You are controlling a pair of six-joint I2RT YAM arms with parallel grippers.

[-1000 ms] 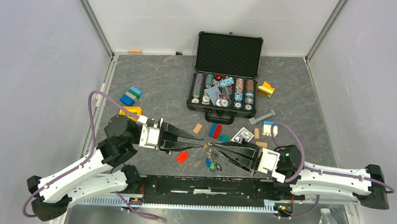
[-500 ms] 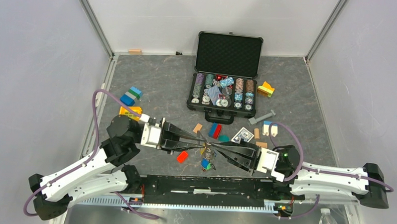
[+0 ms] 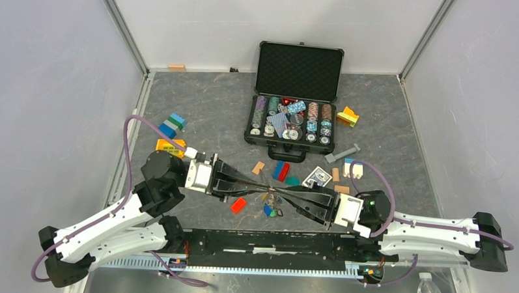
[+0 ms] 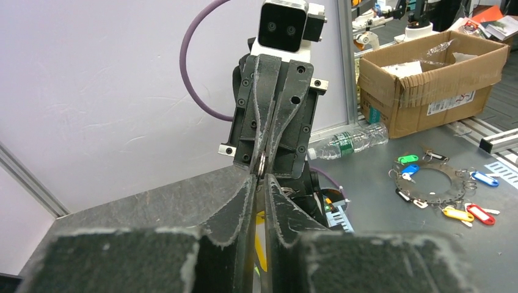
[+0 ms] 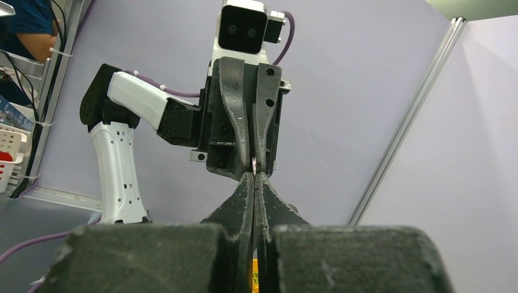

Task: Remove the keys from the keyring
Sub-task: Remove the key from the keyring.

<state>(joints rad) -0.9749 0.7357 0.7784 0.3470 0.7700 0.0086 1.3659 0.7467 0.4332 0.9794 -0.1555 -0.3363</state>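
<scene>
Dark grey mottled tabletop, walled by pale panels, lay under 2 arms whose tips met near its front edge. Between those tips sat the thin silver-grey wire keyring, held clear of the surface and seen as a small bright loop in both wrist views. Beneath it hung the small metal keys with coloured plastic heads, bunched together. Blue and green covers showed from above; the rest were too small to tell.

The right gripper had its jaws fully closed, pinching the ring from the right. The left gripper faced it from the left, jaws almost together with only a thin slit between them and the ring's edge caught at their tips.

Just beside the keys lay a small red block. A little farther back were a blue-and-red block and a playing card.

Towards the back stood an open black hard case, its foam-lined lid upright. Its tray was filled with rows of round poker chips and some loose cards. Off the table, in the left wrist view, an open brown cardboard box held crumpled clear plastic.
</scene>
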